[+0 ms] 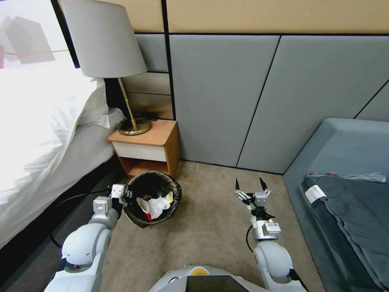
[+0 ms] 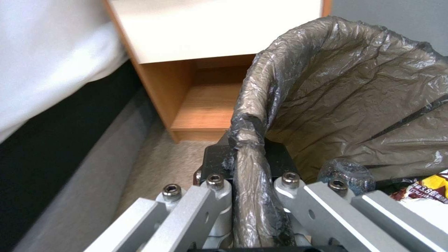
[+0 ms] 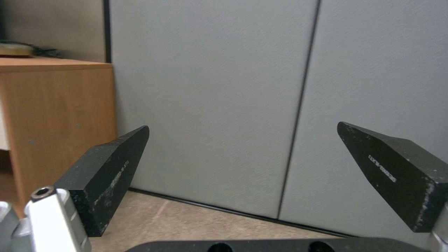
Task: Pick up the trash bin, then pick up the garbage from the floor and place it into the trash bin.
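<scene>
A beige carpeted floor runs up to a wall of grey padded panels, hemmed on the left by a bed with white linen and on the right by a grey-blue upholstered sofa. Between them lies an open strip of carpet, bare in front of the robot.

A small orange wooden nightstand stands in the corner by the bed, carrying a brass-footed lamp with a pale shade. Just in front of the nightstand is the small round trash bin lined with a black-brown plastic bag, close to the stand's lower open shelf. Inside it lies the garbage: white crumpled tissue, a yellow wrapper and a red scrap.

The left gripper is at the bin's left rim, clamped onto the rim and its liner; in the left wrist view the liner's folded edge passes between its fingers, one inside and one outside.

The right gripper hovers over bare carpet, well apart from bin and sofa, its black pointed fingers spread wide and holding nothing, facing the grey wall.
</scene>
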Controlling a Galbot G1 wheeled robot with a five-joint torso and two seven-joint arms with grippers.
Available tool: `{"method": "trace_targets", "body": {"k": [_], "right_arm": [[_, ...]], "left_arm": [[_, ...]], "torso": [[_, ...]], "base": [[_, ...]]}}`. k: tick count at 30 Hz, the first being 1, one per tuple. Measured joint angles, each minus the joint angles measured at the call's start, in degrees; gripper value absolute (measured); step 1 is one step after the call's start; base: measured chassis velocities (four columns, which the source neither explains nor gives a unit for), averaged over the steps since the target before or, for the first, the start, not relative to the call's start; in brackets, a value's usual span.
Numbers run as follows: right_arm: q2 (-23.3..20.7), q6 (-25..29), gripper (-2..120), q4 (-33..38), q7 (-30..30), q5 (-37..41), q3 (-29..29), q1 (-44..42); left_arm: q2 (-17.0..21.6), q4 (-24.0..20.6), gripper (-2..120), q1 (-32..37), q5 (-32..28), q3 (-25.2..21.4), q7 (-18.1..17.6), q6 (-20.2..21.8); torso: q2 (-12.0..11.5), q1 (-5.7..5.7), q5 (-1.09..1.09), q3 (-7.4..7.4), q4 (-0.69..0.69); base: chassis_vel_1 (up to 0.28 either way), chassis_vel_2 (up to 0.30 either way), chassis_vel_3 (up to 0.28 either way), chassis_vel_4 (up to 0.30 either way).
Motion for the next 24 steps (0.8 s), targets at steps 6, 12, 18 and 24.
{"method": "trace_targets", "body": {"k": [6, 12, 18, 24], "right_arm": [[-0.02, -0.06, 100, -0.24, 0.06, -0.11, -0.24, 0.11], [-0.20, -0.03, 100, -0.38, 0.12, -0.03, -0.39, 0.04], [-0.39, -0.01, 100, -0.58, 0.17, 0.46, -0.59, 0.07], [-0.73, 0.02, 100, -1.20, 0.30, 1.03, -0.73, 0.23]], "left_arm": [[-0.43, -0.95, 4, 0.23, -0.01, -0.05, -0.02, 0.13], [-1.06, -1.90, 4, 0.55, 0.17, 0.22, -0.04, 0.21], [-1.72, -2.31, 4, 0.04, 0.92, 0.72, -0.05, 0.22], [-2.24, -2.44, 4, -0.05, 1.67, 0.76, -0.04, 0.19]], "torso": [[0.00, 0.00, 0.00, 0.00, 0.00], [0.00, 0.00, 0.00, 0.00, -0.01], [0.00, 0.00, 0.01, 0.00, 0.00], [0.00, 0.00, 0.00, 0.00, 0.00]], "base": [[0.000, 0.000, 0.000, 0.000], [0.006, 0.004, 0.007, 0.010], [0.006, 0.004, 0.007, 0.010], [0.033, 0.039, 0.032, 0.027]]}}
